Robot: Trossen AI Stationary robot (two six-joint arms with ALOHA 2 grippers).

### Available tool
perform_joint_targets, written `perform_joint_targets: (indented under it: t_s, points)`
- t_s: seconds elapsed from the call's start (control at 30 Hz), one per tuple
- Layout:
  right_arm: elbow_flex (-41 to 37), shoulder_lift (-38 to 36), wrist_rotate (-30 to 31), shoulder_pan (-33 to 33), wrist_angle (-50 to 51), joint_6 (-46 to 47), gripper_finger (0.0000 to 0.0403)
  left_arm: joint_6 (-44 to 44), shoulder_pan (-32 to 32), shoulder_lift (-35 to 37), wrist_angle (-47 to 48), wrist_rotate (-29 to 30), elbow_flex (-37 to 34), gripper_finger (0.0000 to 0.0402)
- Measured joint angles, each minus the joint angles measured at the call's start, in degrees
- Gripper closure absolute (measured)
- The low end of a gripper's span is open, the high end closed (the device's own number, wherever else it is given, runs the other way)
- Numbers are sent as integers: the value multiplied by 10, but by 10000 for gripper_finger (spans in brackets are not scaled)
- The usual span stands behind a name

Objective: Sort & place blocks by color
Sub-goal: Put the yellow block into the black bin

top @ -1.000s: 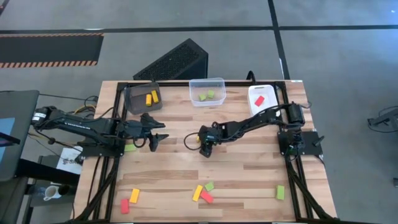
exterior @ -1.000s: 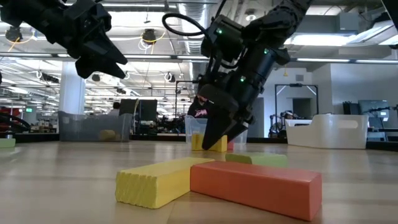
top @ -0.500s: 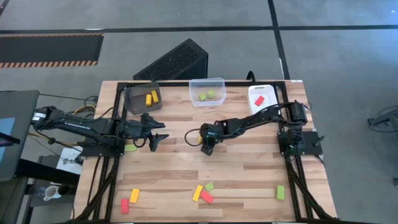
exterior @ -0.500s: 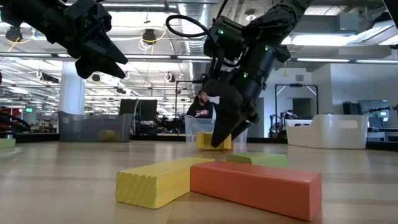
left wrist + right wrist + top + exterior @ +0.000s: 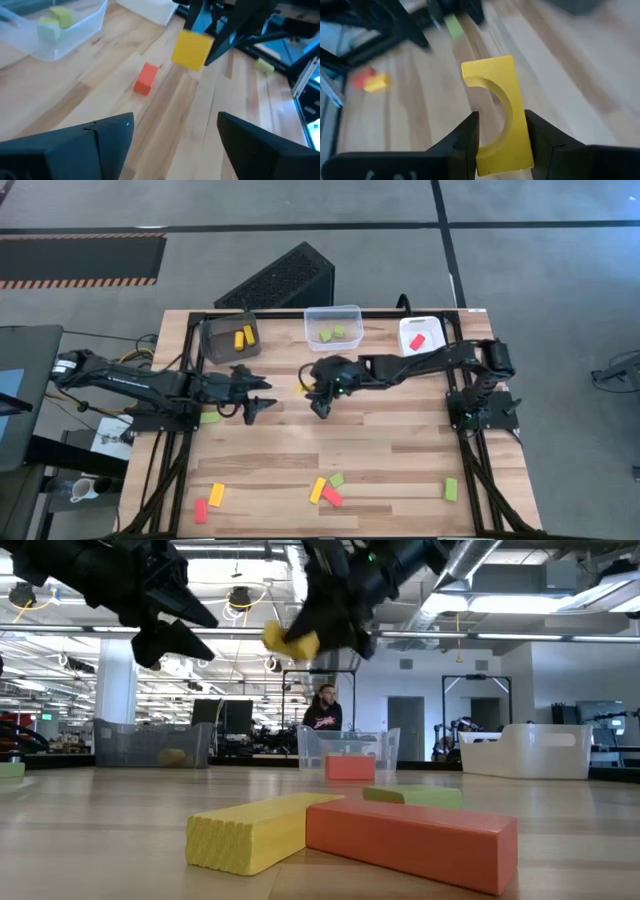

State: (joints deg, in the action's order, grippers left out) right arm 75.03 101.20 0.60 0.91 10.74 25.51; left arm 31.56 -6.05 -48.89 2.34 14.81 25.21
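My right gripper (image 5: 312, 392) is shut on a yellow block (image 5: 497, 110) with an arched notch and holds it high above the table's middle. That block also shows in the low view (image 5: 290, 640) and the left wrist view (image 5: 192, 47). Below it a red block (image 5: 146, 78) lies flat on the wood. My left gripper (image 5: 262, 405) hangs open over the table's left part, empty, pointing toward the yellow block. More red, yellow and green blocks (image 5: 325, 492) lie along the near edge. My right gripper pinches the yellow block between its two fingers (image 5: 462, 137), one on each long side (image 5: 485, 142), near the end closest to the wrist. The fingers slant down from the table's right and lie along the block. The block is lifted clear, its notched face toward the wrist camera.
At the far edge stand a dark brown bin (image 5: 228, 337) with yellow blocks, a clear bin (image 5: 333, 327) with green blocks and a white bin (image 5: 420, 335) with a red block. A green block (image 5: 208, 417) lies at the left edge, another (image 5: 450, 489) near the front right.
My right gripper has shut on the yellow block on the table's middle and risen with it, drawing a little toward the far edge and tipping less steeply. The block is lifted clear; the red block beside it has stayed on the wood.
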Motion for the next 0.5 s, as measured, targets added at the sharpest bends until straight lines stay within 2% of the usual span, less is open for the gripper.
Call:
perform_joint_targets:
  t_s: [0.17, 0.3, 0.5]
  points:
    - [36, 1, -6, 0, -12, -30, 275, -52, 14, -32, -99, -29, 0, 95]
    - [53, 4, -36, -1, -12, -52, 275, -121, 16, -50, -194, -63, 0, 92]
    - [54, 4, -51, -5, -19, -64, 270, -135, 28, -56, -210, -54, 0, 102]
